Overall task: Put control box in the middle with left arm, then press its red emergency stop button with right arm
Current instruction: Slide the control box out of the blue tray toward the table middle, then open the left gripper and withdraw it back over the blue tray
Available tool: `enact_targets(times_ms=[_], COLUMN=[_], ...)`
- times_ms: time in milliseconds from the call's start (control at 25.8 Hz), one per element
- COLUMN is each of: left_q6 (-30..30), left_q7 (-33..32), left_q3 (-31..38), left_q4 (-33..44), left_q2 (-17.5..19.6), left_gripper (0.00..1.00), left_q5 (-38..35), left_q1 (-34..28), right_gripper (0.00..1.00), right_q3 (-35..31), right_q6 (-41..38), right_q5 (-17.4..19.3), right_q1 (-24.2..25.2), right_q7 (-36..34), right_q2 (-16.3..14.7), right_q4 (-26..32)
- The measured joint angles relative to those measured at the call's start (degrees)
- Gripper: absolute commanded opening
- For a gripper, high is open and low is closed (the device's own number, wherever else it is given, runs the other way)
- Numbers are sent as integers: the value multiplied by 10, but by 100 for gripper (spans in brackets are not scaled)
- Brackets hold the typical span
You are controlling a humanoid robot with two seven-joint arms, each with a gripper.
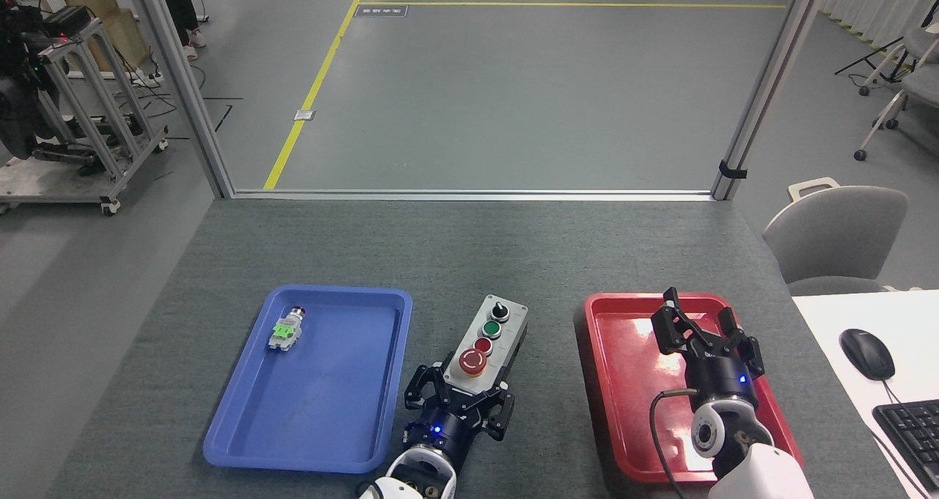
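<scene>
The oblong light-grey control box (489, 341) with its mushroom-headed red emergency stop button (472, 362) sits between the trays over the dark-grey counter (469, 249), the left gripper (461, 400) jaws clamping its near end. The right gripper (700, 330) hovers over the red tray (623, 411), jaws spread.

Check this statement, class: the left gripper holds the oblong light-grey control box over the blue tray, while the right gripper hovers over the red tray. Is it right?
Not quite. The head view shows the left gripper holding the oblong light-grey control box over the bare dark-grey tabletop between the trays, not over the blue tray. The right gripper does hover over the red tray.
</scene>
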State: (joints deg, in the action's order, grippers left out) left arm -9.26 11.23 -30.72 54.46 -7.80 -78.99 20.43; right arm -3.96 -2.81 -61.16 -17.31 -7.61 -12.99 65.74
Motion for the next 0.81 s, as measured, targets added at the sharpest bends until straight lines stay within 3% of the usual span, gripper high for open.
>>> enact_targets(times_ms=[310, 388, 466, 504, 698, 815], left_q6=[-23, -20, -20, -22, -23, -13], left_q7=[-51, -52, -58, -64, -88, -91], left_q3=[-84, -96, -101, -102, -102, -99], left_q4=[-26, -27, -28, -27, -2, 50], left_q2=[-3, -3, -3, -3, 1, 33], left_gripper=[0, 34, 81, 98, 98, 98], left_q5=[4, 4, 5, 5, 7, 7], left_q1=[17, 17, 17, 17, 5, -26], right_gripper=[100, 100, 100, 100, 100, 100], right_q3=[0, 0, 0, 0, 0, 0], right_q6=[0, 1, 1, 1, 5, 6], right_q5=[-1, -2, -2, -2, -2, -2], right_q1=[0, 0, -1, -1, -2, -2], right_q7=[1, 1, 1, 1, 1, 1], right_q2=[-1, -1, -1, -1, -2, -2], right_q4=[0, 0, 0, 0, 0, 0])
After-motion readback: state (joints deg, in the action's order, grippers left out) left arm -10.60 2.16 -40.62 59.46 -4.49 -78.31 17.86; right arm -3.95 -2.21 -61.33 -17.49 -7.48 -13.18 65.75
